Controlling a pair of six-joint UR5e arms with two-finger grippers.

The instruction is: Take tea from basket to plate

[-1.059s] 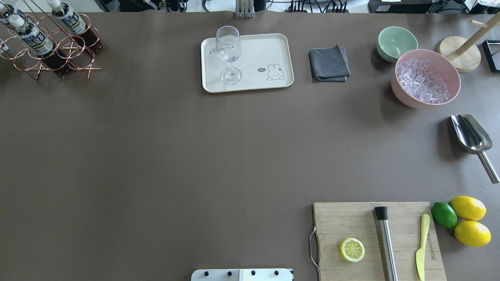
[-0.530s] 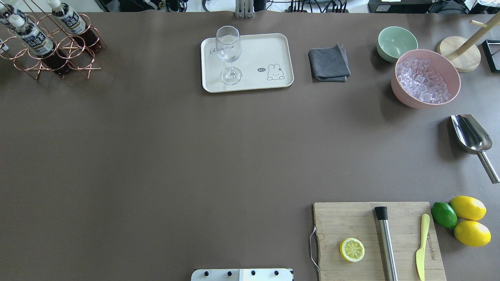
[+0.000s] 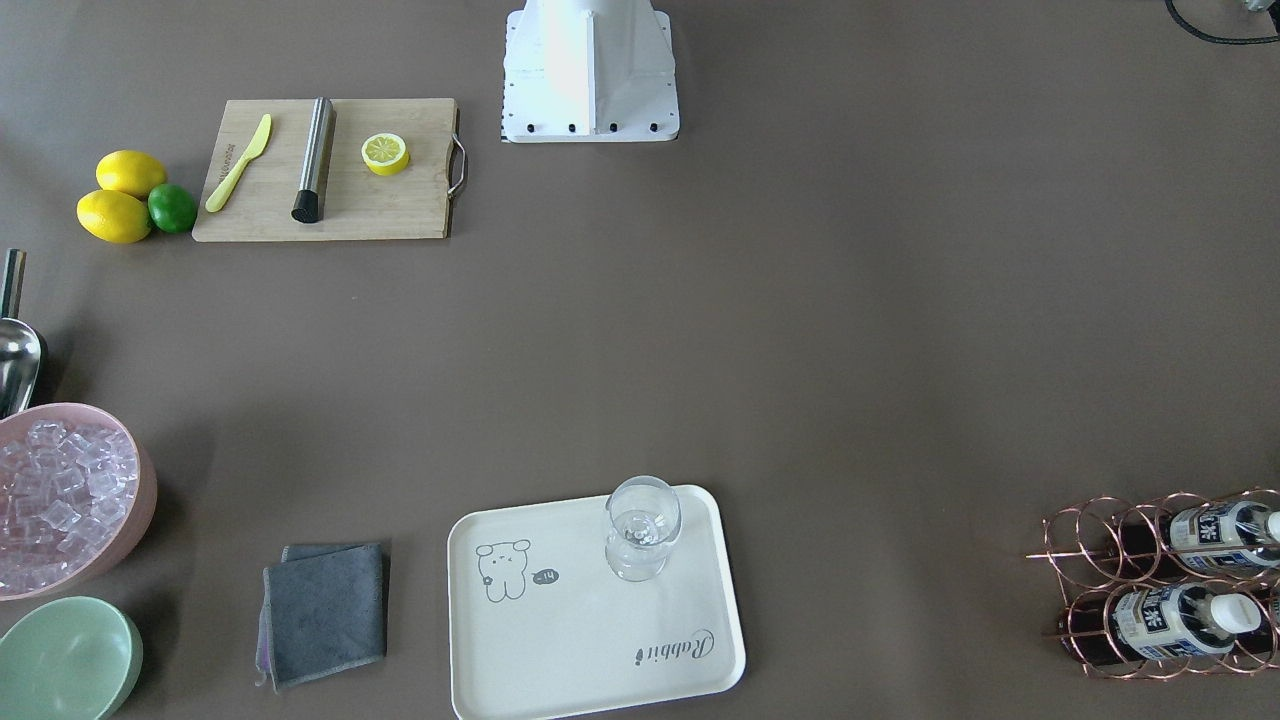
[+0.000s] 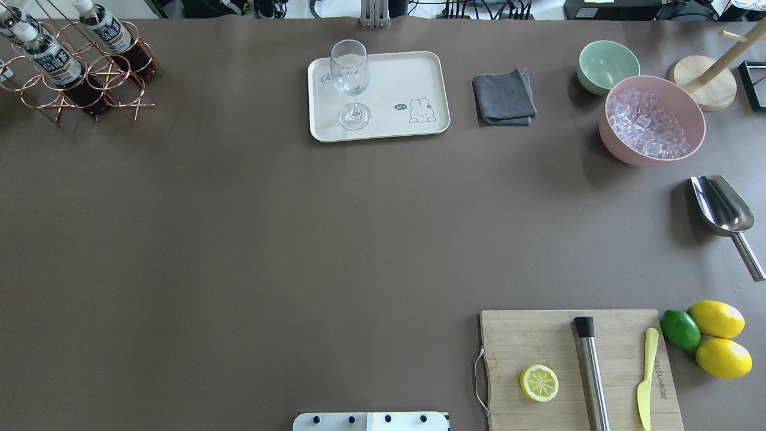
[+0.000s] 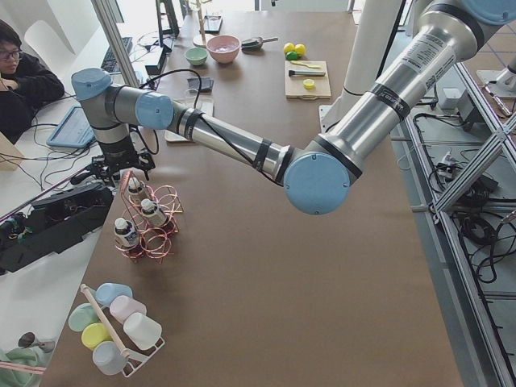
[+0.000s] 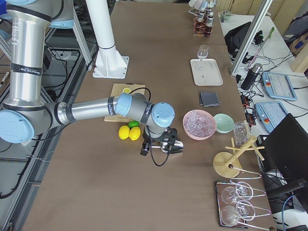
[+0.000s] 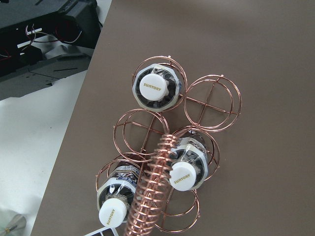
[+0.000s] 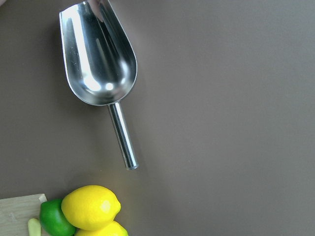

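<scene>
Three tea bottles with white caps stand in the copper wire basket (image 4: 90,90) at the table's far left corner; from above in the left wrist view they show as one bottle (image 7: 156,86) in a far ring and two (image 7: 183,177) beside the handle. The cream Rabbit plate (image 4: 419,72) lies at the far middle with a clear glass (image 4: 350,84) on it. My left gripper (image 5: 121,167) hangs over the basket, seen only in the exterior left view; it is open. My right gripper (image 6: 161,147) hovers over a steel scoop (image 8: 98,59); it is open too.
A grey cloth (image 4: 504,99), a pale green bowl (image 4: 607,66) and a pink bowl of ice (image 4: 652,120) stand right of the plate. A cutting board (image 4: 577,368) with half a lemon, a muddler and a knife lies near right, beside lemons and a lime (image 4: 680,329).
</scene>
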